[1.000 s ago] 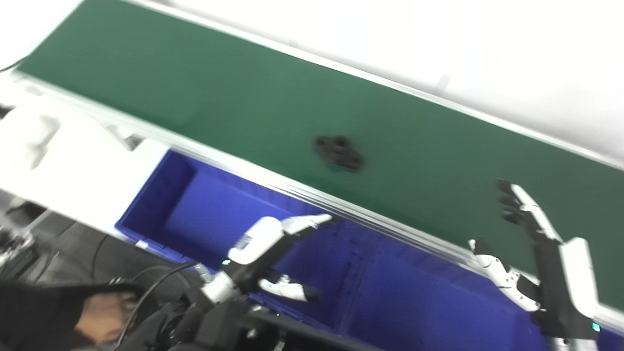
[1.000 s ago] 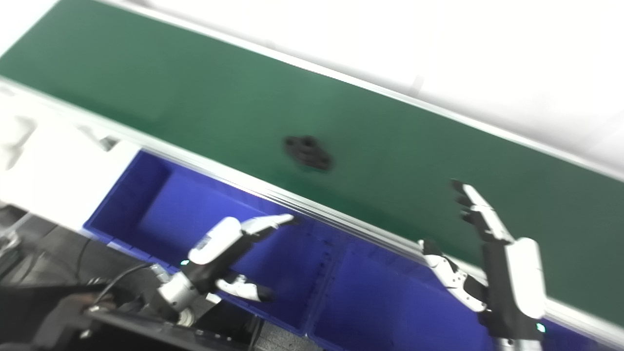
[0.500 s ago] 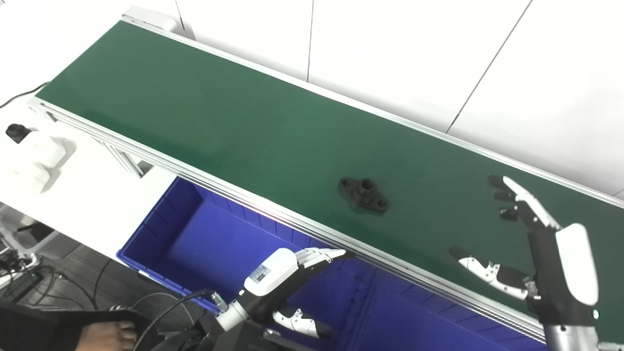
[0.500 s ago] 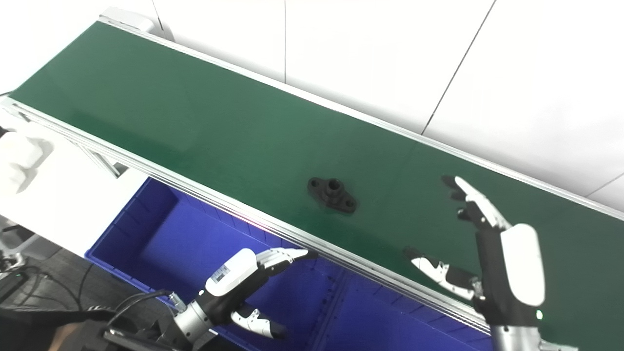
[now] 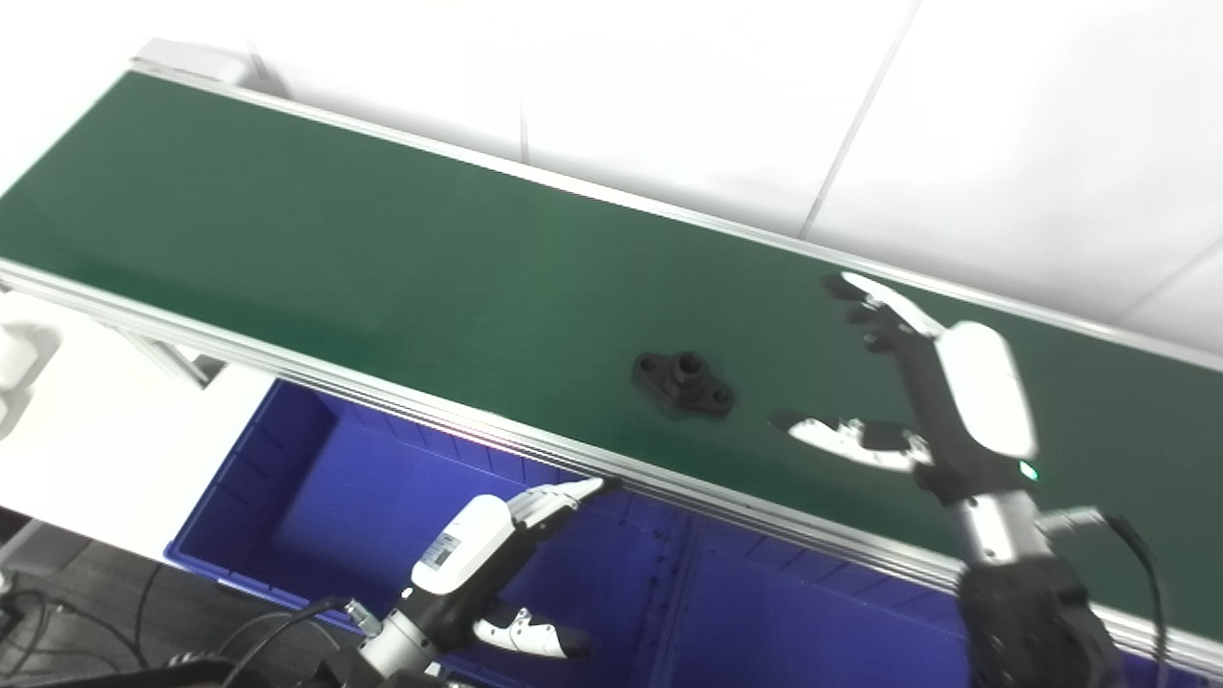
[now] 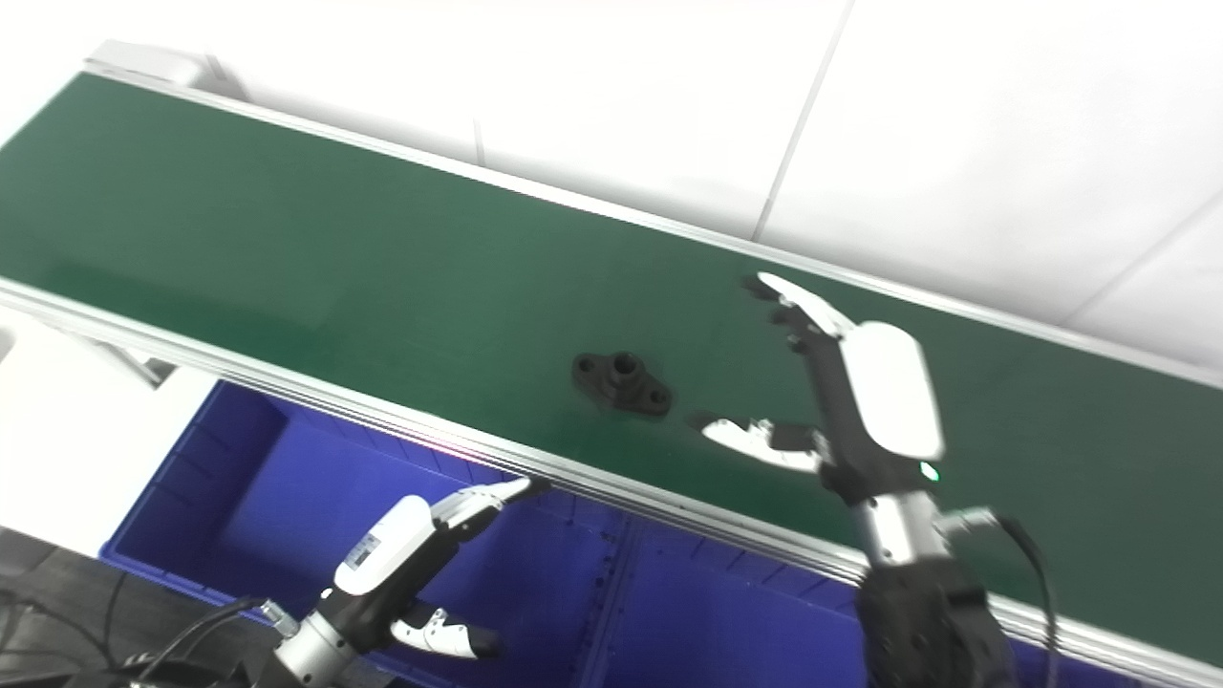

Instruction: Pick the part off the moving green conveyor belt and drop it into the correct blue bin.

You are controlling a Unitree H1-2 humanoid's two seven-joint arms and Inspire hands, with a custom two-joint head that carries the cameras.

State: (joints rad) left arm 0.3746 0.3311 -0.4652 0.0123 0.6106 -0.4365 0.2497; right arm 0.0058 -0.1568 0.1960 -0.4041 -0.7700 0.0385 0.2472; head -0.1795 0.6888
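Observation:
A small black flanged part [image 5: 685, 383] with a raised hub lies flat on the green conveyor belt [image 5: 382, 258], near its front edge. My right hand [image 5: 917, 392] is open above the belt, just right of the part, with the thumb [image 5: 836, 435] pointing toward it and not touching it. My left hand [image 5: 497, 535] is open and empty, hovering low over the left blue bin [image 5: 315, 497], below the belt's front rail. The part also shows in the right eye view [image 6: 621, 383].
A second blue bin compartment [image 5: 793, 621] lies to the right of the first, under the belt's front rail [image 5: 535, 444]. A white surface [image 5: 86, 430] stands at the left. A white panelled wall runs behind the belt.
The camera has shifted. My right hand has moved left over the belt, closer to the part. The part has come nearer to my right hand. My left hand stays over the left bin.

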